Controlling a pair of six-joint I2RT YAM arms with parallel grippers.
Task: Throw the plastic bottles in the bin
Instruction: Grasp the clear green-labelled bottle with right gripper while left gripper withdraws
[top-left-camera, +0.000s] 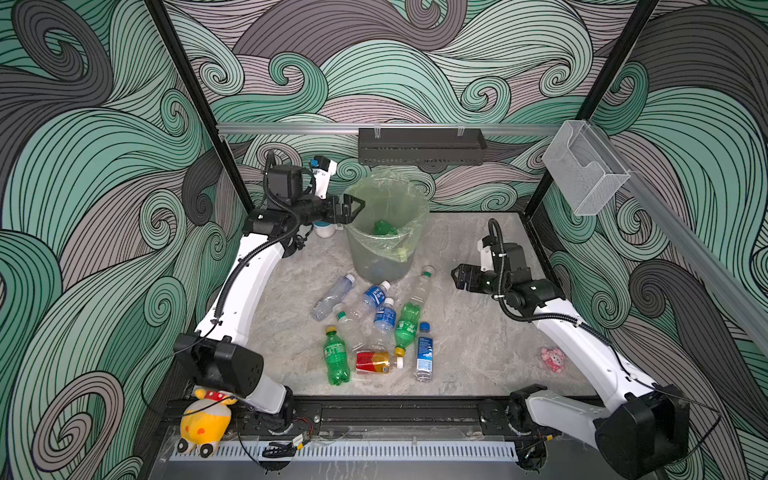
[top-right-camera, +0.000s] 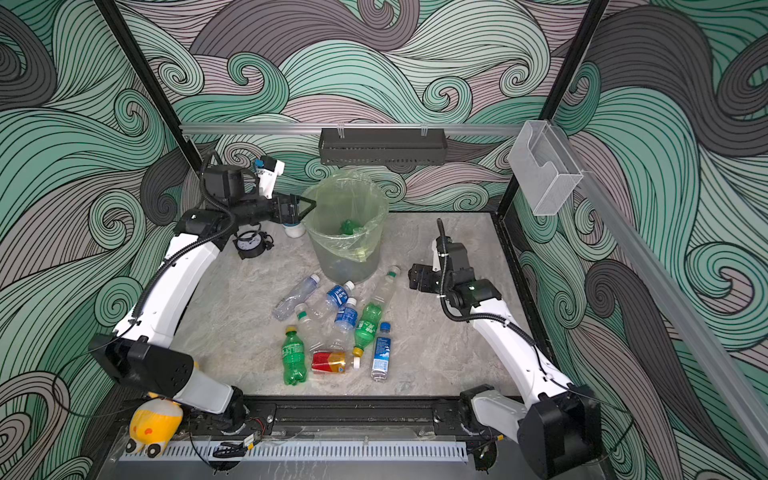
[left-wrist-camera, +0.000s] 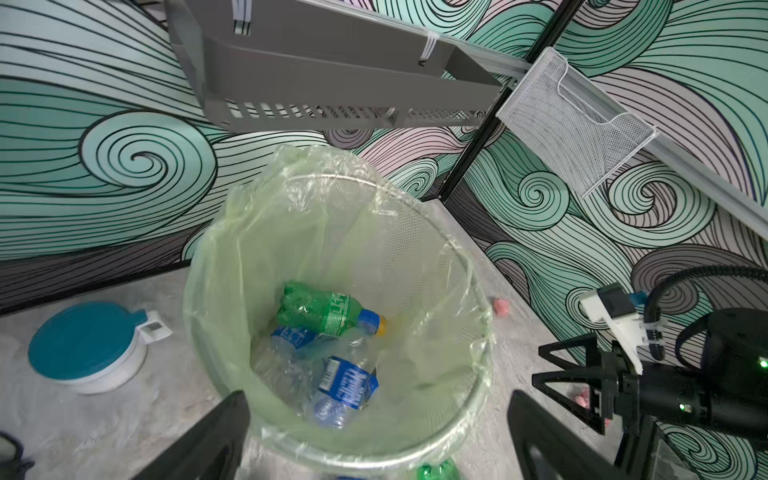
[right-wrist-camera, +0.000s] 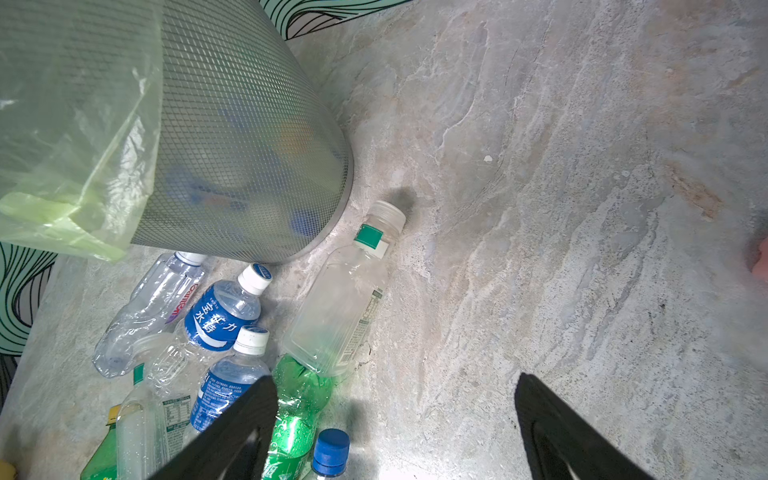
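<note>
Marbled grey desk (top-left-camera: 478, 332) carries the bin (top-left-camera: 374, 266), where at least 3 plastic bottles (left-wrist-camera: 324, 309) already lie; 9 more sprawl just in front of it. They look empty: light, thin-walled, slick and apt to roll or crush, so a grip across the mid-body seems best. Left gripper (top-left-camera: 356, 210) hangs spread and empty over the bin's rim. The right gripper (top-left-camera: 456, 277) is open, holding nothing, near the tall clear bottle (right-wrist-camera: 340, 316).

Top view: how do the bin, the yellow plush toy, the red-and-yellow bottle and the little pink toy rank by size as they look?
Largest to smallest:
1. bin
2. yellow plush toy, even though partly hidden
3. red-and-yellow bottle
4. pink toy
</note>
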